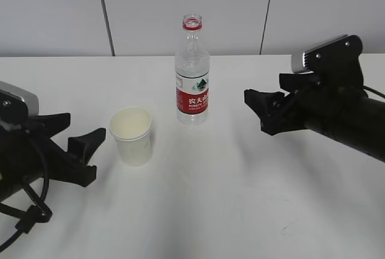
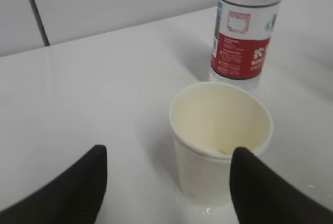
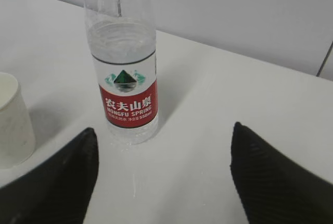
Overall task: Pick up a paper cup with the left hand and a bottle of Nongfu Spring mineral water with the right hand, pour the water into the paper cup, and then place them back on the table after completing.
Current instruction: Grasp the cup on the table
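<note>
A white paper cup [image 1: 132,135] stands upright on the white table [image 1: 240,199], left of centre. The Nongfu Spring bottle [image 1: 192,72], clear with a red label and no cap, stands upright behind and to the right of the cup and holds water. My left gripper [image 1: 84,127] is open and empty, just left of the cup. In the left wrist view the cup [image 2: 221,130] stands ahead, towards the right finger [image 2: 260,193], with the bottle [image 2: 242,47] behind it. My right gripper [image 1: 263,90] is open and empty, well right of the bottle. The right wrist view shows the bottle [image 3: 125,78] ahead on the left.
A pale panelled wall [image 1: 240,6] runs behind the table's far edge. Small water droplets lie on the table by the cup's base [image 2: 205,211] and in front of the bottle [image 3: 136,182]. The cup's side [image 3: 13,120] shows at the left edge of the right wrist view.
</note>
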Available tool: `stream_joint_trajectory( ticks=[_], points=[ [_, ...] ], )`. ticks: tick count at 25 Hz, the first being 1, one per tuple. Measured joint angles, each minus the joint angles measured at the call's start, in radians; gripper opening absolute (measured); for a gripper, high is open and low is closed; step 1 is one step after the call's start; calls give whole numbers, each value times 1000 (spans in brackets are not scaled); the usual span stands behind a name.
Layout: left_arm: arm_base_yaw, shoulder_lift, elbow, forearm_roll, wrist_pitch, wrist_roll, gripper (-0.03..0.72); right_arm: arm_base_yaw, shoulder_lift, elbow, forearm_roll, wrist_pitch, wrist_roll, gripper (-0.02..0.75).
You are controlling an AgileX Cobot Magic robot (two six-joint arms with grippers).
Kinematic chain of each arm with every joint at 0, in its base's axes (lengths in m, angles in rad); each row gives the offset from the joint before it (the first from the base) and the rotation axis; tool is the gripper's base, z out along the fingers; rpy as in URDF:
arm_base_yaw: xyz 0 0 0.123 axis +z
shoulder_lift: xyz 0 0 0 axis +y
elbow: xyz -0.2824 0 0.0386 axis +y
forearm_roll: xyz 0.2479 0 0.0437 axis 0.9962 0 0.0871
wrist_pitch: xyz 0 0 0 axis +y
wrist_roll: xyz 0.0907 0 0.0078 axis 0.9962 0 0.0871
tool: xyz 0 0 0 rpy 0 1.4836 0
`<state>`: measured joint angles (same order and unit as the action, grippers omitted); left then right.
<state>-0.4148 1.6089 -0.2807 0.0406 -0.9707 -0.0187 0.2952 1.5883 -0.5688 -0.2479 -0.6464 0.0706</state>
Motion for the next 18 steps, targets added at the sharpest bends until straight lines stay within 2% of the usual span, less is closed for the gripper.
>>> stream_joint_trajectory(
  ticks=[3, 6, 12, 15, 18],
  points=[
    [2, 79, 0, 62, -61, -18, 459, 0, 69, 0, -22, -58, 13, 586],
    [38, 137, 0, 145, -120, -39, 459, 0, 122, -12, -44, -97, 16, 586],
    [189, 217, 0, 397, -167, -116, 459, 0, 173, -60, -77, -117, 17, 586],
    [233, 242, 0, 461, -167, -125, 461, 0, 190, -72, -85, -120, 17, 586],
    [241, 263, -5, 486, -171, -127, 466, 0, 214, -76, -87, -139, 18, 585]
  ],
)
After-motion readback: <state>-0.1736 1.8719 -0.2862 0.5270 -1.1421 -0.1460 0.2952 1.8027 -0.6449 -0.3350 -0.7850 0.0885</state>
